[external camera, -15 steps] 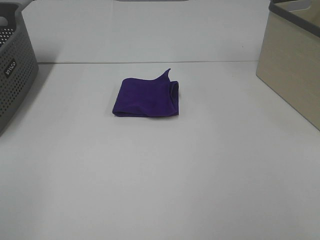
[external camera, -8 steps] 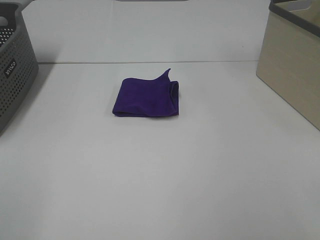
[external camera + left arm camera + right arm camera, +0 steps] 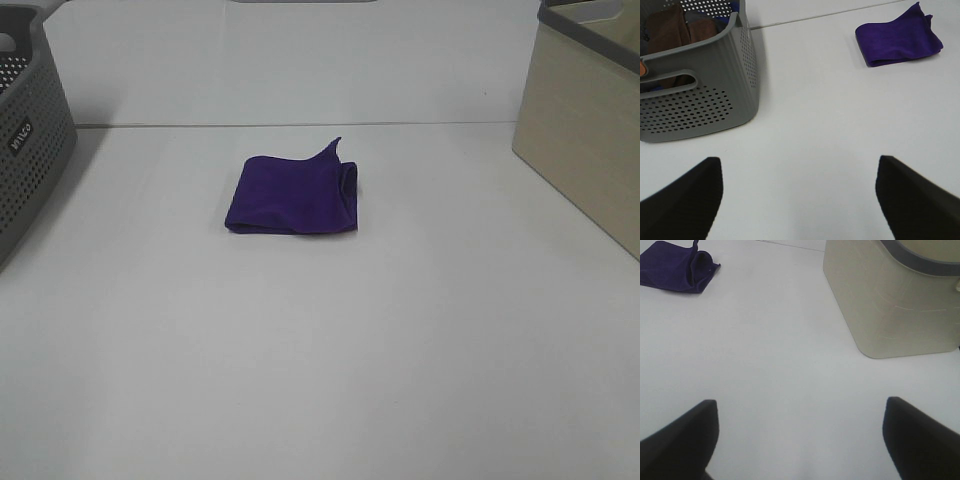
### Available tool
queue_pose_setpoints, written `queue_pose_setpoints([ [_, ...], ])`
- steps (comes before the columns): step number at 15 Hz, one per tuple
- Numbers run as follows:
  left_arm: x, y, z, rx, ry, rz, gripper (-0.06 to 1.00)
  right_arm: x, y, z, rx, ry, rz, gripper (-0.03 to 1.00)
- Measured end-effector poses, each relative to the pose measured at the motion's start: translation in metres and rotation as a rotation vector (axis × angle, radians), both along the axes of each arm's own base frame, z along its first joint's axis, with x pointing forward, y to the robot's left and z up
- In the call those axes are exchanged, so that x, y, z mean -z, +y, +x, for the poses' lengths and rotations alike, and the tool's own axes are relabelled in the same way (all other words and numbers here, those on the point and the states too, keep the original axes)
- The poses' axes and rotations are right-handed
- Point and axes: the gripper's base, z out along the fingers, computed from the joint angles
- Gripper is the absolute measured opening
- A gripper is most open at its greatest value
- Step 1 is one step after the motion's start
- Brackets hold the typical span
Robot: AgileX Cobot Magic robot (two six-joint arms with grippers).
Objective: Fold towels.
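The deep purple towel (image 3: 293, 194) lies folded into a small rectangle on the white table, a little behind its middle, with one corner sticking up at its far right. It also shows in the left wrist view (image 3: 898, 36) and in the right wrist view (image 3: 677, 267). No white tag shows. Neither arm shows in the exterior high view. My left gripper (image 3: 799, 197) is open and empty, well away from the towel. My right gripper (image 3: 800, 437) is open and empty, also far from it.
A grey perforated basket (image 3: 28, 130) stands at the left edge; in the left wrist view (image 3: 695, 100) it holds brown cloths. A beige bin with a grey rim (image 3: 585, 130) stands at the right edge, also in the right wrist view (image 3: 890, 305).
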Motion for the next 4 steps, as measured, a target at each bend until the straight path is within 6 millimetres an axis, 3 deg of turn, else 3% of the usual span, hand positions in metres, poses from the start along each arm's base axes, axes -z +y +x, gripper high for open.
queue_pose_setpoints([
  [4, -0.0001, 0.0000, 0.0000, -0.001, -0.001, -0.001, 0.77, 0.0000, 0.0000, 0.0000, 0.000, 0.000, 0.000, 0.87],
])
